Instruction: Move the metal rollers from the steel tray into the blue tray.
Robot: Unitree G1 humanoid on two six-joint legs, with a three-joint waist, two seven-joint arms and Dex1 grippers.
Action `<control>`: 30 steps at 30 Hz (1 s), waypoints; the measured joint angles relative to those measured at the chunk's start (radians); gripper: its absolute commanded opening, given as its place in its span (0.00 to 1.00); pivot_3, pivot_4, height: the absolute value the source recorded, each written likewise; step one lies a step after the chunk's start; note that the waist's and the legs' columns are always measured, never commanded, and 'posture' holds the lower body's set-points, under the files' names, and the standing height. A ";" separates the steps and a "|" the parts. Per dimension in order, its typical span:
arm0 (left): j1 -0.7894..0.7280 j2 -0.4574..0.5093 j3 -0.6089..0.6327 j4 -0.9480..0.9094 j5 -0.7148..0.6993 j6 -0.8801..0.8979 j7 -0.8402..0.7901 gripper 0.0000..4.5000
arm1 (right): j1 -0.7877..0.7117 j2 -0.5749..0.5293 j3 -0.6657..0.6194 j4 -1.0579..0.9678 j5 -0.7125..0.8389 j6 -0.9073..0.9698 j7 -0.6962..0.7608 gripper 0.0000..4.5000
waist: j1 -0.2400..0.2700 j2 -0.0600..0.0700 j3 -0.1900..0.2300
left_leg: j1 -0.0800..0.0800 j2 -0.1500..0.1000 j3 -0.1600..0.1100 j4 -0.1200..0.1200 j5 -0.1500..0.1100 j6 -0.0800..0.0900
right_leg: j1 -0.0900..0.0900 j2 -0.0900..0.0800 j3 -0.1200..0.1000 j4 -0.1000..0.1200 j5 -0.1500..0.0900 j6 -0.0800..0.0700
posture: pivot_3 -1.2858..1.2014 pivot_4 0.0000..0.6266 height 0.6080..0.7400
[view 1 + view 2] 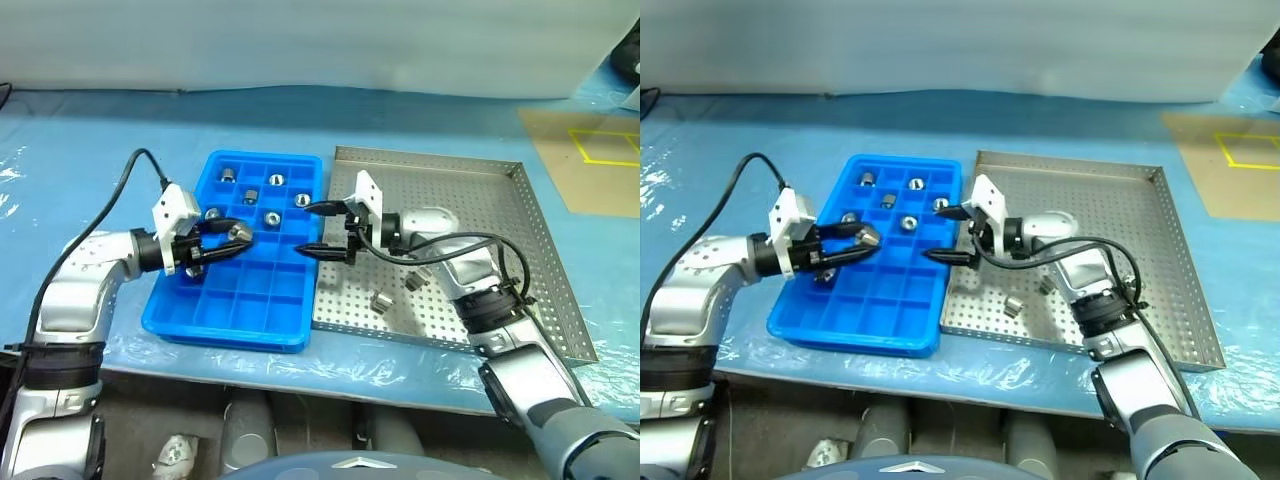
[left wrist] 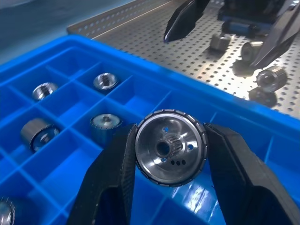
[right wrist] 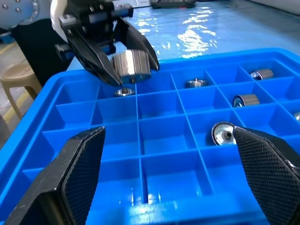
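Head views: bright blue plastic tray [image 1: 236, 300] with grid of square compartments, on blue-covered tabletop [image 1: 80, 150], touching left rim of flat perforated silver-grey steel tray [image 1: 470, 200]. Several small shiny silver metal rollers [image 1: 275, 180] in far compartments of blue tray; near rows bare. More rollers loose on steel tray [image 1: 381, 300], one partly hidden behind right arm cable. Left gripper [image 1: 232, 240] over left side of blue tray, clamped on one roller [image 1: 239, 233]. Right gripper [image 1: 322, 228] spread wide over seam between both trays, holding nothing. Brown sheet with yellow tape [image 1: 590, 160] at far right, cut off by edge.

Left wrist view: held roller [image 2: 171, 146] end-on between black fingers [image 2: 117, 173], ribbed rim, hollow splined centre, small holes in face. Four rollers [image 2: 105, 80] in compartments beyond; one cut off at corner. Right gripper fingertips [image 2: 185, 18] above steel tray.

Right wrist view: wide-apart fingers [image 3: 82, 173], left gripper [image 3: 129, 70] with roller [image 3: 130, 63] above blue tray [image 3: 154, 154]. Tan stool [image 3: 16, 86] behind.
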 measured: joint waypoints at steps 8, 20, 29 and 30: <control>-0.017 -0.037 -0.018 0.210 0.040 -0.075 0.139 0.41 | -0.009 0.029 0.000 0.028 -0.021 -0.024 0.021 1.00 | 0.017 0.000 0.000 | -0.001 0.000 -0.002 0.000 0.003 -0.005 | 0.000 0.001 -0.001 0.001 0.000 0.000 | 0.60 0.24 1.00; -0.134 -0.100 -0.109 0.406 0.067 -0.221 0.131 0.86 | 0.014 0.021 -0.014 -0.004 -0.042 -0.016 -0.013 1.00 | 0.019 0.000 -0.001 | 0.001 -0.001 -0.005 0.001 0.005 -0.008 | 0.000 0.000 -0.001 0.005 0.000 0.000 | 0.56 0.24 1.00; -0.180 -0.077 -0.136 0.439 0.074 -0.241 0.092 0.86 | 0.051 0.002 -0.031 -0.043 -0.042 0.006 -0.058 1.00 | 0.015 0.000 -0.001 | 0.002 0.000 -0.005 0.001 0.006 -0.009 | 0.000 0.001 0.000 0.008 0.000 0.000 | 0.53 0.24 1.00; -0.199 -0.091 -0.139 0.438 0.073 -0.244 0.093 0.86 | 0.052 -0.001 -0.034 -0.046 -0.042 0.008 -0.063 1.00 | 0.017 -0.001 0.000 | 0.002 -0.001 -0.005 0.001 0.006 -0.009 | 0.000 0.001 0.000 0.008 0.000 0.000 | 0.53 0.24 1.00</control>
